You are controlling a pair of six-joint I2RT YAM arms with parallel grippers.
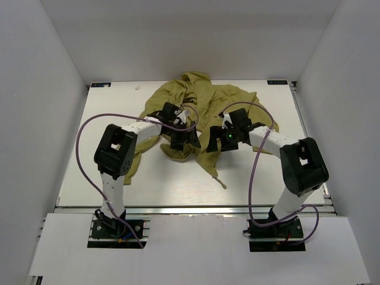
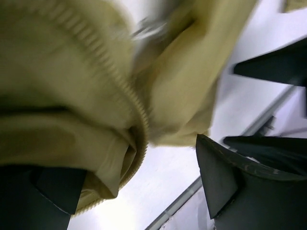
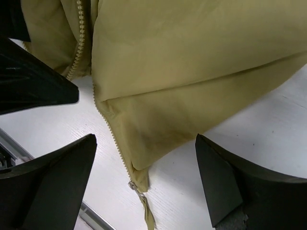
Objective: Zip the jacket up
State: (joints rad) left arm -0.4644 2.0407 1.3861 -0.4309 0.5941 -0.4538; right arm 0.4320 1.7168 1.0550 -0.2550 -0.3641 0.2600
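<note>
Olive-yellow jacket (image 1: 202,98) crumpled, unzipped. Both tools spread, holding nothing: right gripper (image 3: 144,143) straddles the zipper end (image 3: 135,186), left gripper (image 2: 129,172) straddles bunched teeth (image 2: 136,110), probably to find both halves.

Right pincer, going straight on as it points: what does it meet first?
Likely the jacket: its zipper edge lies inside the open right pincer, with the table beneath. Depth is unclear.

Quick tally: one jacket (image 1: 202,98), one surface (image 1: 107,178), two arms (left arm (image 1: 116,155), right arm (image 1: 301,165)), two pincers (left pincer (image 1: 186,141), right pincer (image 1: 216,143)), two purple cables (image 1: 86,127).
</note>
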